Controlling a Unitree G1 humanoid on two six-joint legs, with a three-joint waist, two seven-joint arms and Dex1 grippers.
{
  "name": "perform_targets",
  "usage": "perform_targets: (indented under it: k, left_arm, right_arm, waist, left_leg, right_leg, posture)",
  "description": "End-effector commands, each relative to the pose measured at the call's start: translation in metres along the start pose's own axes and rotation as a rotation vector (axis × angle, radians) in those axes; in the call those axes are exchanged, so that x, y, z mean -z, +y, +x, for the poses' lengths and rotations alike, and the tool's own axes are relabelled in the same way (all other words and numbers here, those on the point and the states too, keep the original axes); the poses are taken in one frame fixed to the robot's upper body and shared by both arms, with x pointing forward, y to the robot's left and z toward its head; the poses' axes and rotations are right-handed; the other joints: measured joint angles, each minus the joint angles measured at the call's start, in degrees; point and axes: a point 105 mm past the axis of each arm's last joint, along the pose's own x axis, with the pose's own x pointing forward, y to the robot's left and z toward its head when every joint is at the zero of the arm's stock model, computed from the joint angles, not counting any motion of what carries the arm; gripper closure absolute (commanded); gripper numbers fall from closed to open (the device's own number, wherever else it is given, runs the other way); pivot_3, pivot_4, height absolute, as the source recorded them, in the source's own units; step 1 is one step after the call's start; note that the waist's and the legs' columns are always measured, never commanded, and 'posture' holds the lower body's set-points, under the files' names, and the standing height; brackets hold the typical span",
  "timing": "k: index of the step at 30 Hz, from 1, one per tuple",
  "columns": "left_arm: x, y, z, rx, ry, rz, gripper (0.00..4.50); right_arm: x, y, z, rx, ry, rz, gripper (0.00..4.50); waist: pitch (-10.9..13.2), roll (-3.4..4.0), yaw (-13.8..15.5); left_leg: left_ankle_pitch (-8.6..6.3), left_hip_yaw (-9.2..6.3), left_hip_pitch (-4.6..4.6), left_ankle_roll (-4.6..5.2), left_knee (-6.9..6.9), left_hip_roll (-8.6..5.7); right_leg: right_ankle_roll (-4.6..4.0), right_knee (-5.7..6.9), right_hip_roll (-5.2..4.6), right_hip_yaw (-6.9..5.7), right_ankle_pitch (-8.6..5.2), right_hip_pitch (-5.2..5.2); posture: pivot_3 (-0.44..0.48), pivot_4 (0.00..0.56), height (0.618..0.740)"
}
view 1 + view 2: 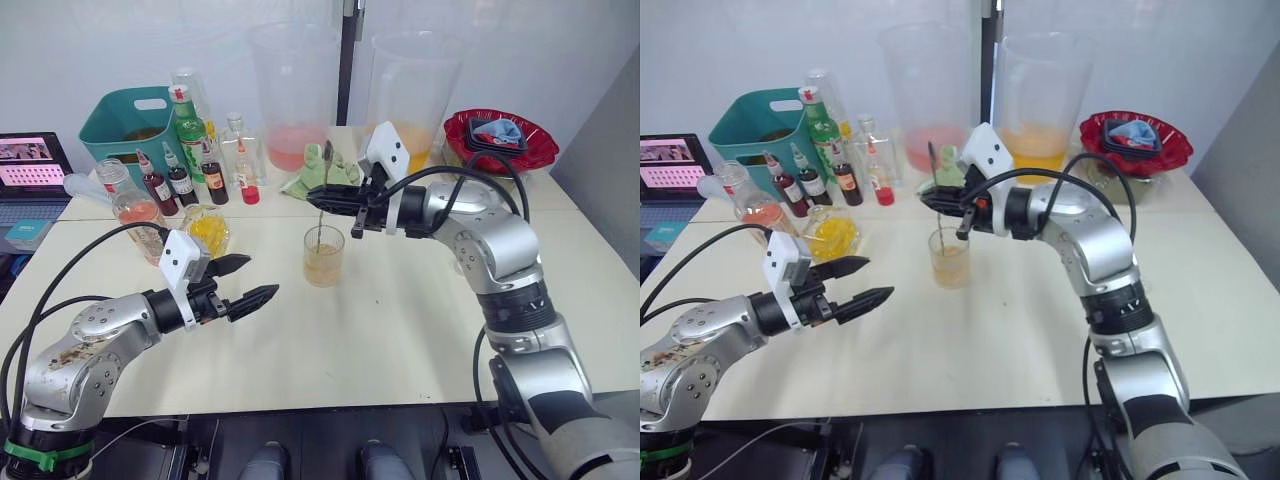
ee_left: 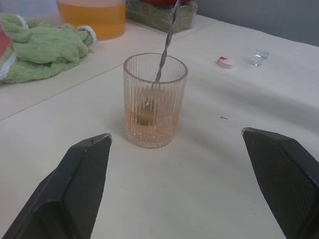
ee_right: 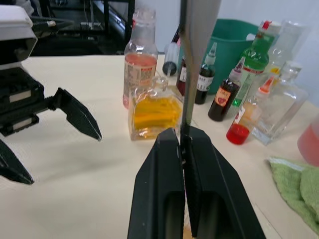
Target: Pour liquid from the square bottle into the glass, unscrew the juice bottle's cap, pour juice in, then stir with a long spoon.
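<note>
The glass [image 1: 323,256] is seen standing upright near the middle of the table [image 1: 400,330], with a little orange drink at the bottom. The spoon [image 1: 322,200] is pinched between the pressed-together fingers of the right gripper [image 1: 318,199], just above the glass. The spoon is held almost upright, with its lower end down inside the glass and its top end poking up above the gripper. The left gripper [image 1: 250,282] is held over the table, near the glass on the robot's left, and is not touching it. Its two fingers are spread apart and nothing is held between them. The square bottle [image 1: 208,229] is found standing on the table to the left of the glass, with yellow stuff inside. The juice bottle [image 1: 135,210] is seen just beside the square bottle, further left, with its top open. The cap [image 2: 226,62] is seen lying on the table on the far side of the glass from the left gripper. A green cloth [image 1: 322,175] is seen behind the glass.
</note>
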Motion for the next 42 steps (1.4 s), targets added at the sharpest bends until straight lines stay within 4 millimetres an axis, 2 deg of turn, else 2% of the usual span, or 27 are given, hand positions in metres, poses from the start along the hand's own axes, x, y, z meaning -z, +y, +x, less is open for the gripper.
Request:
perform_targets:
  k: [1, 8, 13, 20, 26, 34, 38, 42]
  left_arm:
    - [-0.009, -0.002, 0.001, 0.011, -0.025, 0.029, 0.06]
    - [-0.009, -0.003, 0.001, 0.013, -0.025, 0.027, 0.06]
    - [-0.008, -0.003, 0.001, 0.009, -0.021, 0.027, 0.06]
    - [-0.006, -0.003, 0.003, 0.010, -0.021, 0.027, 0.06]
    - [-0.002, -0.004, 0.006, 0.021, -0.020, 0.019, 0.06]
    - [0.003, -0.003, 0.009, 0.025, -0.025, 0.012, 0.06]
    - [0.005, -0.004, 0.011, 0.029, -0.032, 0.013, 0.06]
    - [0.005, -0.004, 0.011, 0.032, -0.031, 0.016, 0.06]
  right_arm:
    - [-0.022, -0.008, -0.004, 0.034, -0.044, -0.069, 4.50]
    - [-0.029, -0.018, 0.011, 0.099, -0.148, -0.043, 4.50]
    - [-0.024, -0.014, 0.022, 0.056, -0.150, 0.052, 4.50]
    - [-0.018, -0.007, 0.016, -0.035, -0.080, 0.172, 4.50]
    - [-0.013, -0.004, 0.003, -0.097, 0.031, 0.163, 4.50]
    - [-0.014, -0.014, -0.008, -0.092, 0.129, 0.108, 4.50]
    - [-0.011, -0.027, -0.003, -0.022, 0.139, 0.064, 4.50]
    - [0.002, -0.032, 0.002, 0.018, 0.168, 0.023, 4.50]
  waist:
    - [0.00, 0.00, -0.03]
    - [0.00, 0.00, -0.11]
    - [0.00, 0.00, -0.15]
    - [0.00, 0.00, -0.04]
    - [0.00, 0.00, -0.08]
    - [0.00, 0.00, -0.12]
    - [0.00, 0.00, -0.09]
    - [0.00, 0.00, -0.11]
  left_leg:
    - [0.00, 0.00, 0.00, 0.00, 0.00, 0.00]
    - [0.00, 0.00, 0.00, 0.00, 0.00, 0.01]
    - [0.00, 0.00, 0.00, 0.00, 0.00, 0.01]
    - [0.00, -0.01, 0.00, 0.00, 0.00, -0.01]
    - [0.00, 0.00, 0.00, 0.00, 0.00, -0.02]
    - [0.00, 0.00, 0.00, 0.00, -0.01, 0.00]
    - [0.00, 0.01, 0.00, 0.00, -0.01, -0.02]
    - [0.00, 0.01, 0.00, 0.00, -0.01, -0.02]
  right_leg:
    - [0.00, 0.00, 0.00, 0.00, 0.00, 0.00]
    - [0.00, 0.01, 0.01, 0.00, 0.00, 0.00]
    - [-0.01, 0.05, 0.01, 0.01, 0.00, -0.04]
    - [-0.01, 0.04, -0.01, 0.00, 0.00, -0.02]
    - [-0.01, 0.01, -0.01, 0.00, 0.00, -0.02]
    - [-0.01, 0.01, 0.01, 0.00, 0.00, -0.03]
    - [0.00, 0.00, -0.02, 0.00, 0.00, -0.02]
    - [0.00, 0.00, -0.01, 0.00, 0.00, -0.02]
  posture:
    - [0.000, 0.150, 0.740]
    - [0.000, 0.150, 0.740]
    - [0.000, 0.150, 0.740]
    - [0.000, 0.150, 0.740]
    - [0.000, 0.150, 0.740]
    - [0.000, 0.150, 0.740]
    - [0.000, 0.150, 0.740]
    - [0.000, 0.150, 0.740]
